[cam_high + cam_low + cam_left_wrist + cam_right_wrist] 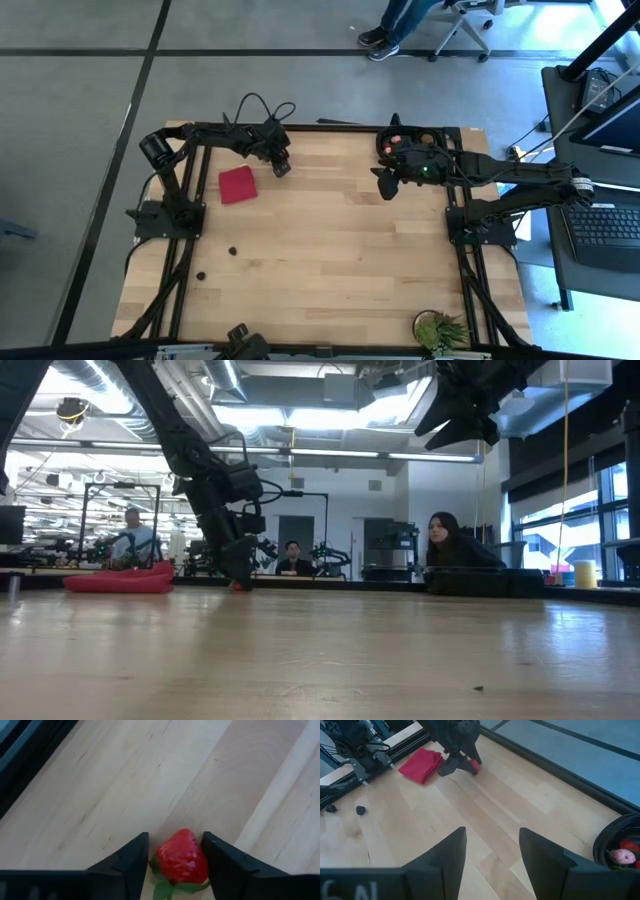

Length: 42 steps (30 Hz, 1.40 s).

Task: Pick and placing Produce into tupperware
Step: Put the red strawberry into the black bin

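A red strawberry (181,856) lies on the wooden table near its far edge, just right of the flat red cloth (237,184). My left gripper (283,168) is down at the table, shut on this strawberry. My right gripper (385,183) hangs open high above the table with nothing between its fingers, beside the black tupperware (619,845) at the far right. The tupperware holds a strawberry and a pink piece. Two small dark round pieces (232,251) (200,273) lie on the table near the left side. My left gripper pinches the strawberry's two sides (161,855) between its two fingers, the green leaf end toward the wrist. The fingers come from above, slanting steeply down. The strawberry rests on the table.
A spiky green plant (440,330) stands at the near right corner. The red cloth (420,765) lies close to my left gripper. A wide stretch of bare wood lies in the table's middle. People sit in the room beyond the far edge.
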Motion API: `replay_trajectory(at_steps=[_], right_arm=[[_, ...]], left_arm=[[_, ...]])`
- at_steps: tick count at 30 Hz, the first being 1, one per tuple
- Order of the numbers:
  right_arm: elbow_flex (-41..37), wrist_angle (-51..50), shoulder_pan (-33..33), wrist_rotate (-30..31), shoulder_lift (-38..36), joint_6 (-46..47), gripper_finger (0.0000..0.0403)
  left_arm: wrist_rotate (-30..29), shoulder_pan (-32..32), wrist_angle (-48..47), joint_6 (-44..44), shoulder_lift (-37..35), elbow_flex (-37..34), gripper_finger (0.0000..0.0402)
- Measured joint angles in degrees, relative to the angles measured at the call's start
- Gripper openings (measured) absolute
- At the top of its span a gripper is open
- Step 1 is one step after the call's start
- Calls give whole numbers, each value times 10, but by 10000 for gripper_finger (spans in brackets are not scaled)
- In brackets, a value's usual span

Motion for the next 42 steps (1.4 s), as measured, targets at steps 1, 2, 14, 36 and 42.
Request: replay_trajectory(at_steps=[1,2,14,36,42], right_arm=[[0,0,0,0,0,0,186],[0,0,0,0,0,1,186],[0,0,0,0,0,14,186],[0,185,-1,-84,90,29,186],[0,282,-1,-94,142,15,186]], left_arm=[[0,0,0,0,0,0,166],[-1,0,0,0,0,0,158],[-1,0,0,-3,-1,-1,136],[88,-61,-51,7,-222,-5,128],[55,-134,-41,37,-305,-4,135]])
